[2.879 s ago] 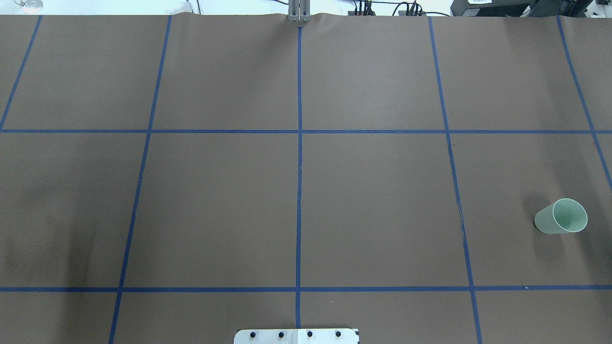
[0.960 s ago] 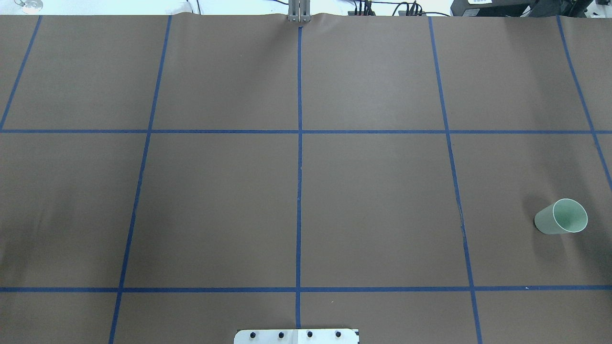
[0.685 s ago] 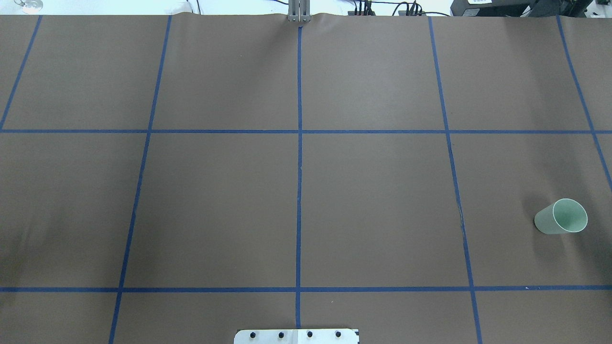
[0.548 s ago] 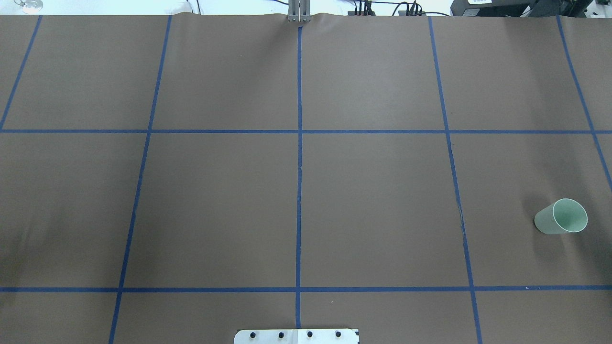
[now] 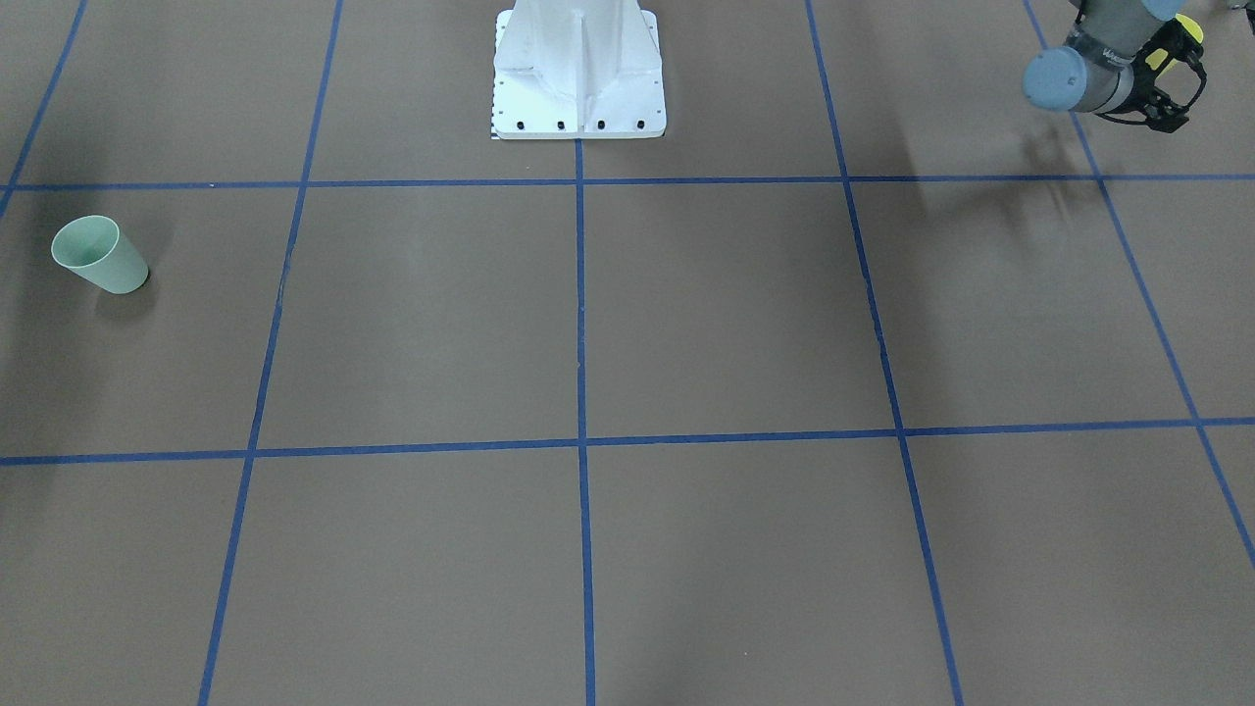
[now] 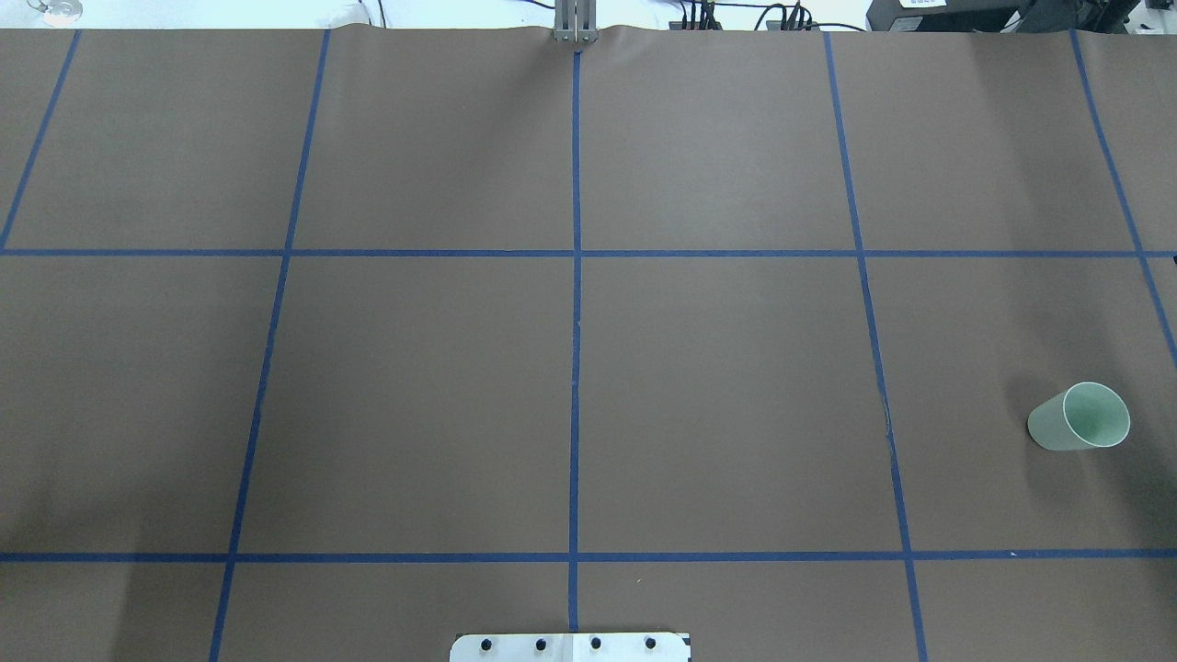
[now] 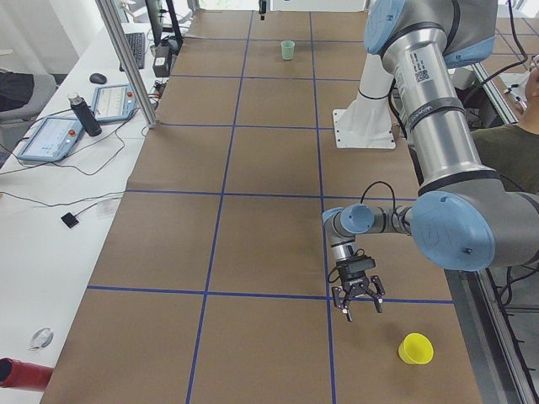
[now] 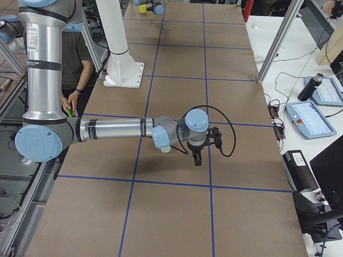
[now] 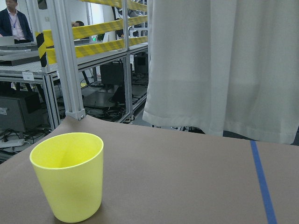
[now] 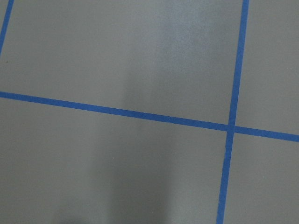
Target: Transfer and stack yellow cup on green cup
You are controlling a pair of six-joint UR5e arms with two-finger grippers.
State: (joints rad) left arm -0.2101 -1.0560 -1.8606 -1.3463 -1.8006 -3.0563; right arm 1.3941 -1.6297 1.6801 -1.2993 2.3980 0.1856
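In the exterior left view, the left gripper (image 7: pixel 360 308) is seen pointing nearly level over the brown table (image 7: pixel 269 210) with its jaws spread and nothing between them. The yellow cup (image 7: pixel 415 348) stands upright near it, not touching it, toward the table's near end. The green cup (image 7: pixel 288 50) is seen upright at the far end.

In the front-facing view, the green cup is found by the view's left edge, well apart from the left gripper in the top right corner.

In the overhead view, the green cup is shown upright near the right edge.

In the exterior right view, the right gripper (image 8: pixel 196 159) is held low over the table. Its jaws are spread.

In the left wrist view, the yellow cup is seen upright on the table at lower left.

In the right wrist view, only the table and crossing blue tape lines (image 10: pixel 229 128) are shown.
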